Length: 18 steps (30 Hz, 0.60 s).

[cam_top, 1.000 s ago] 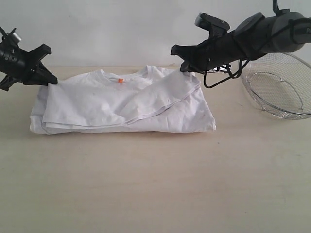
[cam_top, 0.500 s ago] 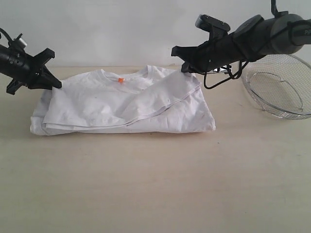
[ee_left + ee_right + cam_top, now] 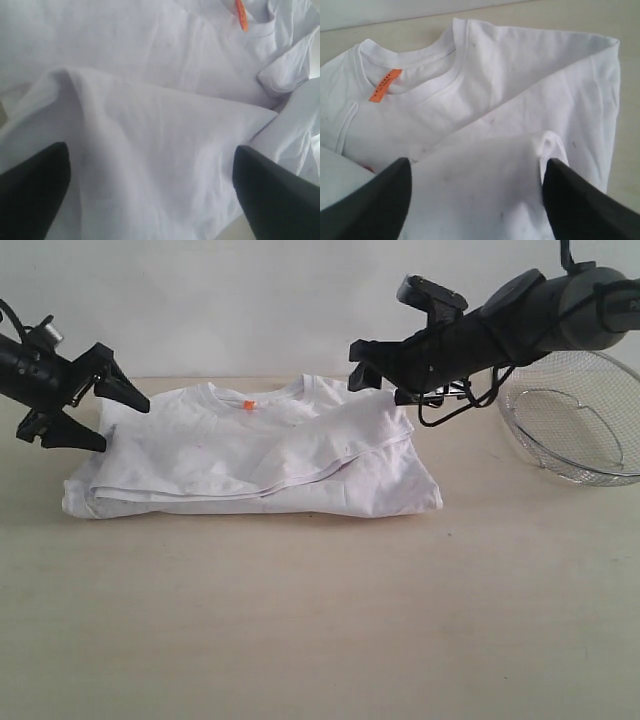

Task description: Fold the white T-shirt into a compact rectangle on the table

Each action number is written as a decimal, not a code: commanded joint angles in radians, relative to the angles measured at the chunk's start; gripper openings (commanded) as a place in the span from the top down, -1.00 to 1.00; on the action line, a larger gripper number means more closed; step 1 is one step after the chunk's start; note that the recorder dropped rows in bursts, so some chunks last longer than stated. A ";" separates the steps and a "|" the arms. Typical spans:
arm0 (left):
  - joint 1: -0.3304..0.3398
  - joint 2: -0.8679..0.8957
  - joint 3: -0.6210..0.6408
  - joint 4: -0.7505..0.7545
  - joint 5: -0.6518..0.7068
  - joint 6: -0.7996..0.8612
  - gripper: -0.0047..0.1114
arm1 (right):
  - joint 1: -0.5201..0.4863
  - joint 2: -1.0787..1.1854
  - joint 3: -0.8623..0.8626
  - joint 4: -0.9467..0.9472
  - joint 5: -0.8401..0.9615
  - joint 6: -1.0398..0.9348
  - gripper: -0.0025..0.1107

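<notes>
Worktop [image 3: 320, 640]: pale beige, bare across the lower half of the frame, running from the left edge to the right edge.
Left fingers [image 3: 122, 392]: black, upper left of the frame, spread wide open and gripping nothing. The tips point right at the shirt's left end, one above the cloth and the other low beside its edge. I cannot tell whether either touches the cloth. In the left wrist view a raised fold of white cloth lies just past the two tips.
Shirt [image 3: 250, 455]: white, centre of the frame, lying on the worktop folded into a wide, low, rough rectangle. The collar is at the top, a loose layer is draped slantwise over the front, and stacked edges show at the lower left.
Tag [image 3: 248, 405]: small, orange, inside the collar at the shirt's top centre.
Right fingers [image 3: 368, 348]: black, upper right of centre, parted wide and holding nothing, just above the shirt's upper right corner.
Basket [image 3: 570, 430]: silver wire mesh, at the right edge of the frame, on the worktop, apart from the shirt.
</notes>
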 commanded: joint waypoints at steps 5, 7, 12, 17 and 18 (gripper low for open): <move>0.042 -0.130 0.031 0.106 0.035 -0.079 -0.35 | -0.106 -0.088 0.031 -0.214 0.229 0.175 -0.19; 0.048 -0.176 0.078 0.135 0.032 -0.090 -0.35 | -0.119 -0.107 0.076 -0.204 0.249 0.175 -0.19; 0.048 -0.249 0.223 0.149 -0.012 -0.083 -0.35 | -0.103 -0.169 0.209 -0.196 0.240 0.140 -0.19; 0.044 -0.255 0.347 0.149 -0.094 -0.054 -0.35 | -0.080 -0.178 0.279 -0.191 0.201 0.099 -0.19; 0.044 -0.255 0.370 0.149 -0.112 -0.046 -0.35 | -0.079 -0.176 0.284 -0.191 0.196 0.099 -0.19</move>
